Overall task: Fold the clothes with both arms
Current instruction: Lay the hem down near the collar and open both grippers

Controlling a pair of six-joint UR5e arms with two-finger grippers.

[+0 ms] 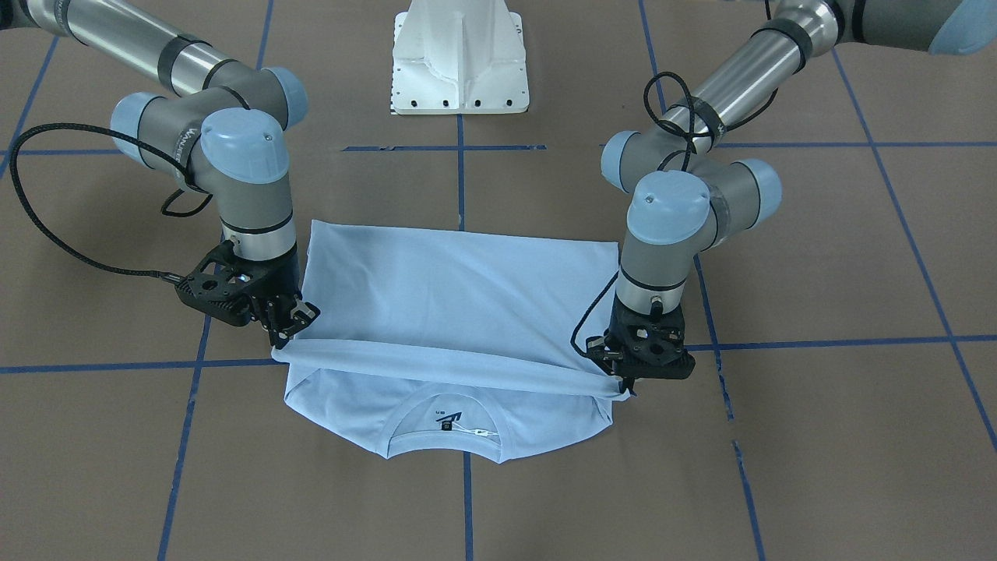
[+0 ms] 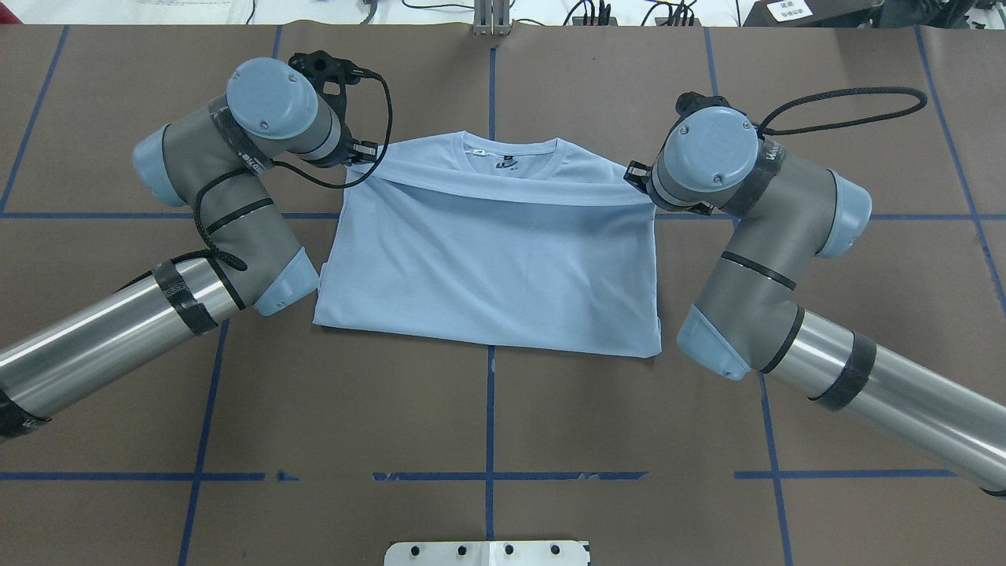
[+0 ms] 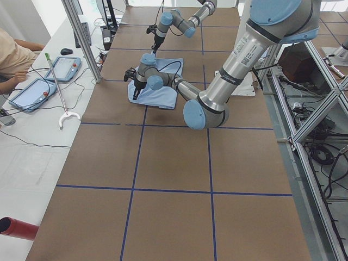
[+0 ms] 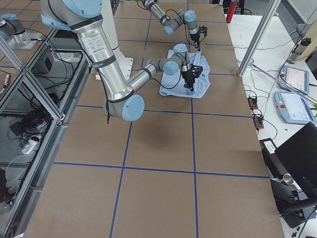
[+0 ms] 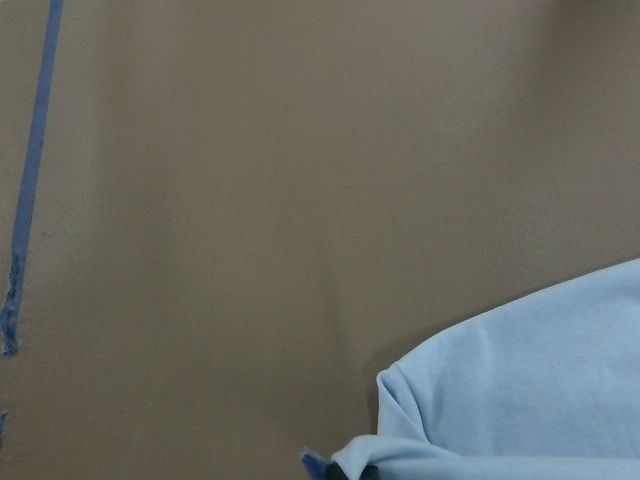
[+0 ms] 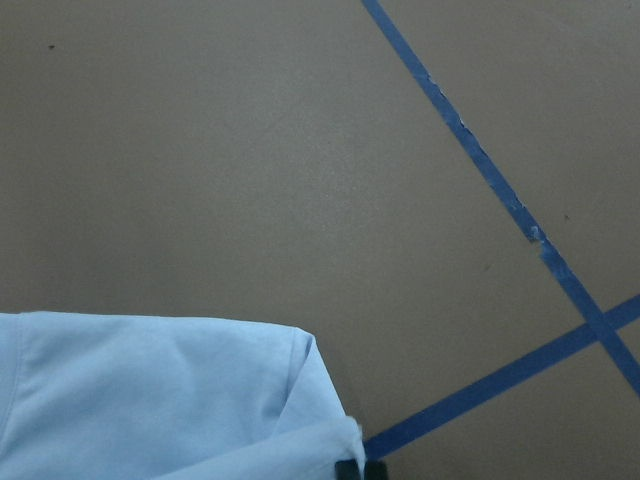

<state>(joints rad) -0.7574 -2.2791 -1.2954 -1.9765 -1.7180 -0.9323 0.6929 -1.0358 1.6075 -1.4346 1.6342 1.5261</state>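
- The brown matte bench (image 2: 487,409) is ruled into squares by blue tape lines (image 2: 489,377). My white metal pedestal (image 1: 459,54) stands at its near edge.
- My left claw (image 1: 627,387) is clamped on one end of a raised fabric edge, on the shirt's side toward the bench's left end.
- My right claw (image 1: 284,336) pinches the other end of that edge in the same way, toward the bench's right end. Each wrist camera shows only a bunched corner of cloth at the bottom of its picture.
- The edge (image 1: 444,365) stretches between my claws as a taut, slightly rolled band. I take it for the bottom hem.
- The band belongs to the light blue short-sleeved T-shirt (image 2: 495,267). The shirt lies flat midway between the bench's two ends, nearer the far edge than my pedestal.
- Its round neck (image 1: 420,413), with the inner label showing, points at the far edge and is uncovered just beyond the band.
- What looks done: the outline is a plain rectangle, so I judge the sleeves already turned in. The lower half is doubled over the body.
- What looks left: laying the hem down near the neck, letting go with both claws, and perhaps one more fold to make it compact.
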